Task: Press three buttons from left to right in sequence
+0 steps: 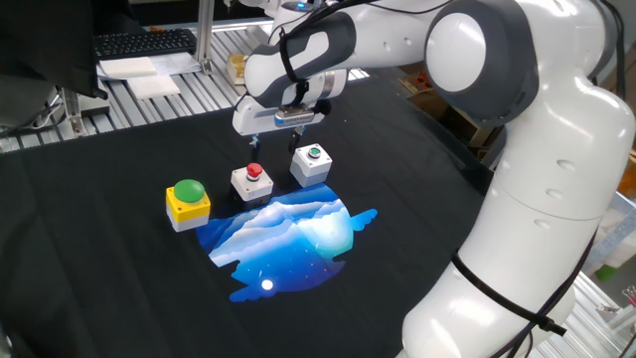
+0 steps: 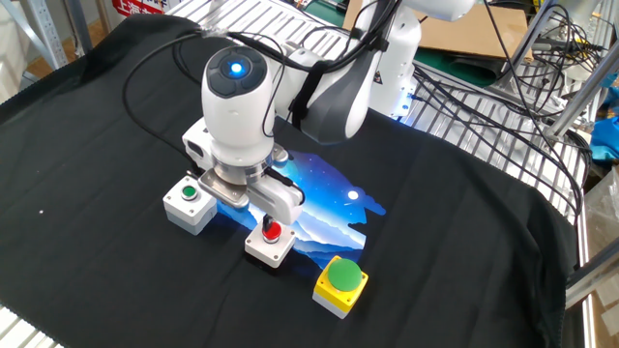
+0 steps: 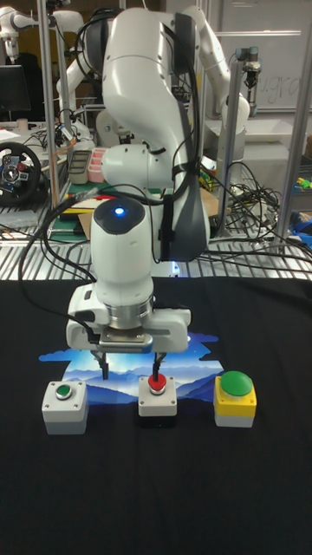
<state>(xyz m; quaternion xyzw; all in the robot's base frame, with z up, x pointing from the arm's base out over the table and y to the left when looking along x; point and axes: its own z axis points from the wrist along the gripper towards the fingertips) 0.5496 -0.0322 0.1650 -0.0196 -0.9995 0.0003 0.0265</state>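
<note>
Three box-mounted push buttons are sitting in a row on the black cloth (image 1: 119, 268). Count: one large green dome button (image 1: 188, 191) on a yellow box, one small red button (image 1: 253, 170) on a white box, one small green button (image 1: 315, 153) on a white box. The red unit is occupying the middle position, with one unit on either side, and the three boxes are standing apart from one another.

One gripper (image 3: 130, 364) is hanging over the row. In the tall fixed view its two fingers are standing apart with a clear gap between them: one fingertip (image 3: 157, 368) is hovering just above the red button, and the other is hanging over the space between the red and small green units.

One blue printed patch (image 1: 288, 239) is lying on the cloth beside the boxes.
</note>
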